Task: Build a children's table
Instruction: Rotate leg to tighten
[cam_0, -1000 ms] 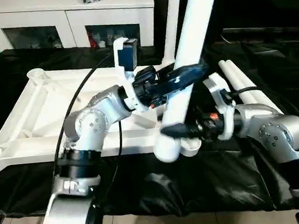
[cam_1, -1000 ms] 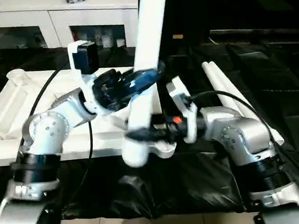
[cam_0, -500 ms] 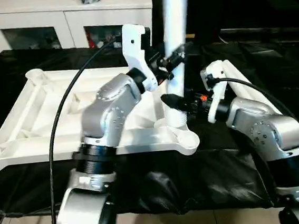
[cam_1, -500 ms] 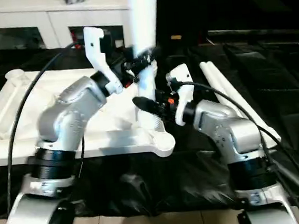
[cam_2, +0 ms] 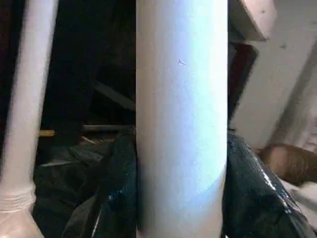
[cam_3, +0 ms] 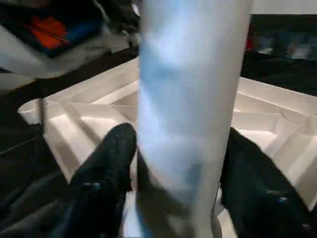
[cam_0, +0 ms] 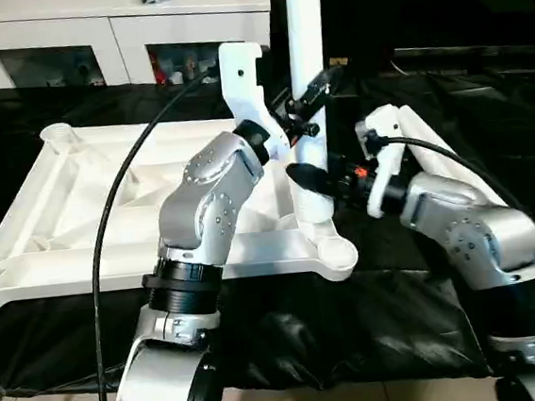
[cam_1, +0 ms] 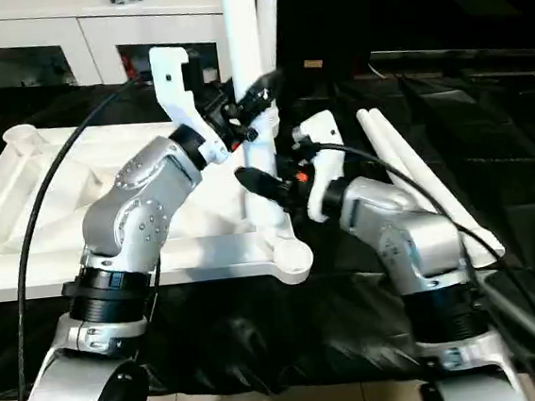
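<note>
The white table top [cam_0: 105, 188] lies upside down on black cloth, ribs up. One white table leg [cam_0: 304, 26] stands upright, and its lower end meets the top's near right corner just behind a round socket [cam_0: 337, 251]. My left gripper [cam_0: 311, 109] is shut on this leg at mid height, a black finger [cam_2: 119, 193] pressed to each side. My right gripper [cam_0: 311, 179] clasps the same leg lower down, and its fingers [cam_3: 111, 163] sit tight against both sides. A second leg [cam_1: 267, 1] stands upright behind it. Two more legs [cam_1: 406, 163] lie on the cloth to the right.
A white cabinet [cam_0: 91, 37] with glass doors stands behind the table. A black cable [cam_0: 110, 235] loops from my left arm over the table top. The black cloth [cam_0: 355, 325] hangs over the near edge, with floor below.
The held leg has swung from tilted to upright. Its lower end has moved from beyond the near edge onto the top's near right corner. Both grippers went with it.
</note>
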